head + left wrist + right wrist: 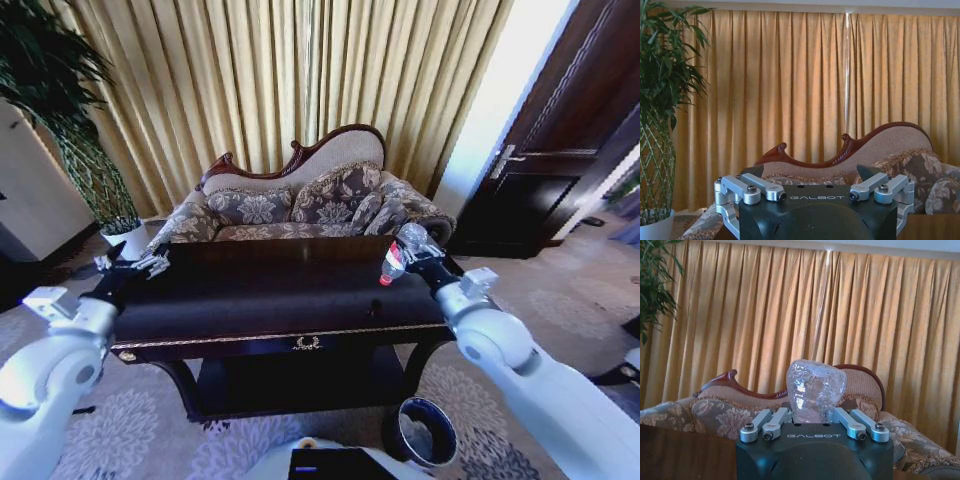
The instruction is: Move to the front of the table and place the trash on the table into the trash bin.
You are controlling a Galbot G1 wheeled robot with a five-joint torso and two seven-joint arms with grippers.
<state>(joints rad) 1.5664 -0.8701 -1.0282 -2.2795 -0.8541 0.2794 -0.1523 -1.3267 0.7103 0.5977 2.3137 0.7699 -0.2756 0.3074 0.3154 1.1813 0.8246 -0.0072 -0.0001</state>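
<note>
The dark glossy table (250,300) with gold trim stands right in front of me. My right gripper (412,247) is over the table's right end, shut on a clear plastic bottle (394,261) that tilts with its red cap downward. In the right wrist view the crumpled bottle base (816,387) sticks up between the closed fingers (771,421) of the right gripper (812,414). My left gripper (148,264) hovers open over the table's left end. The left wrist view shows the left gripper (809,172) spread wide with nothing in it. The dark round trash bin (421,431) stands on the carpet near the table's front right leg.
An ornate patterned sofa (300,205) stands just behind the table in front of gold curtains (290,80). A tall plant in a white pot (125,235) is at the back left. A dark wooden door (560,150) is at the right. Patterned carpet (130,430) lies around the table.
</note>
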